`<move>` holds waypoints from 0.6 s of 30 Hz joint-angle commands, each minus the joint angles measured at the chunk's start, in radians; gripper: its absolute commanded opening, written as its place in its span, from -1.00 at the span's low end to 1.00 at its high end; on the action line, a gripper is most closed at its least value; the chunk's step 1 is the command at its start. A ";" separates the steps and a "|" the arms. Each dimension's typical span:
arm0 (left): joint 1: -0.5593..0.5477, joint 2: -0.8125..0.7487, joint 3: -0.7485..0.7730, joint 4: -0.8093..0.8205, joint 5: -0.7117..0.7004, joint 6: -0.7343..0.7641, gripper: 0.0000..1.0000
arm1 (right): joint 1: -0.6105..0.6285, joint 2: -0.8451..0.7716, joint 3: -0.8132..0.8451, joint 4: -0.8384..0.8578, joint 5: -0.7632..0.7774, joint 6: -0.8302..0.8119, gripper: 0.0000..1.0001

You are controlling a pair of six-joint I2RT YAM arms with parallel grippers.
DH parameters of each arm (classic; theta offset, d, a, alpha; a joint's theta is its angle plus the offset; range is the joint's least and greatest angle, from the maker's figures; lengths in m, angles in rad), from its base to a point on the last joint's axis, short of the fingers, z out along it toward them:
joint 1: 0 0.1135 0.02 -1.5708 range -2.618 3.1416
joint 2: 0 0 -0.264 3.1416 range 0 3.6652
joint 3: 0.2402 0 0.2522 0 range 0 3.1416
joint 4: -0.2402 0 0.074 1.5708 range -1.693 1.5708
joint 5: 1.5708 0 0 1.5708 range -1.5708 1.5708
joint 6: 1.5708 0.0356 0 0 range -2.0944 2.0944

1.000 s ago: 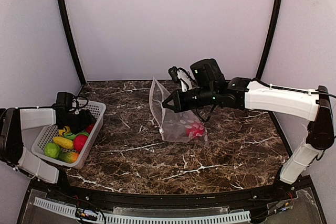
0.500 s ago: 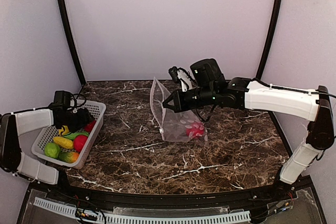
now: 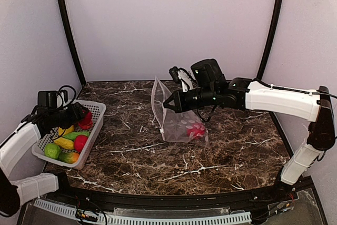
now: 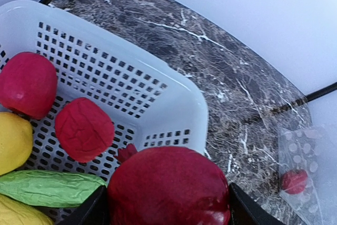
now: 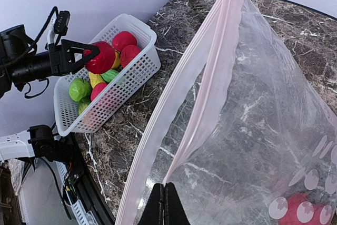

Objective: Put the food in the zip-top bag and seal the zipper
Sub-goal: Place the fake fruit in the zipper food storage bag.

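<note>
My left pincer (image 3: 81, 117) is clamped on a dark red fruit (image 4: 168, 183). Its two fingers press the sides and the fruit bulges out between them. I hold it lifted above the far part of the white basket (image 4: 158, 72), clear of the pieces lying inside.

Down in the basket the left wrist view shows another red fruit (image 4: 26, 85), a wrinkled red one (image 4: 84, 129) beside it, a yellow piece (image 4: 10, 140) and a green leafy one (image 4: 47, 188). From above I also make out a round green fruit (image 3: 52, 150) near the basket's near end. The basket sits at the left edge of the dark marbled surface (image 3: 210, 162).

My right pincer (image 5: 165, 193) is closed tight, its fingertips together on one lip of the clear dotted bag (image 5: 253, 119). The bag stands near the middle of the surface, well apart from the basket. Its lower part rests on the surface and its mouth faces the basket. The pink strip (image 5: 210, 67) runs up from my grip, and its two halves are parted, so the mouth is open. One red piece (image 3: 196, 129) lies at the bottom of the bag, seen through the plastic.
</note>
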State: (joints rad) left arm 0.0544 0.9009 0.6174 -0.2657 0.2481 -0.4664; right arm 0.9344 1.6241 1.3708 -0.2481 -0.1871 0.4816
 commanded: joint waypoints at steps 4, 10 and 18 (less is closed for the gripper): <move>0.004 -0.140 0.022 -0.150 0.122 0.054 0.30 | -0.008 0.014 0.045 -0.003 -0.018 -0.020 -1.00; -0.026 -0.185 0.066 -0.141 0.283 0.001 0.24 | -0.008 0.029 0.062 -0.005 -0.028 -0.016 -1.00; -0.355 -0.122 0.209 0.038 0.227 -0.071 0.24 | -0.007 0.051 0.083 -0.006 -0.053 -0.020 -1.00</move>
State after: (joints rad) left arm -0.1898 0.7418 0.7540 -0.3622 0.4732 -0.4870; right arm 0.9329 1.6566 1.4193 -0.2592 -0.2184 0.4709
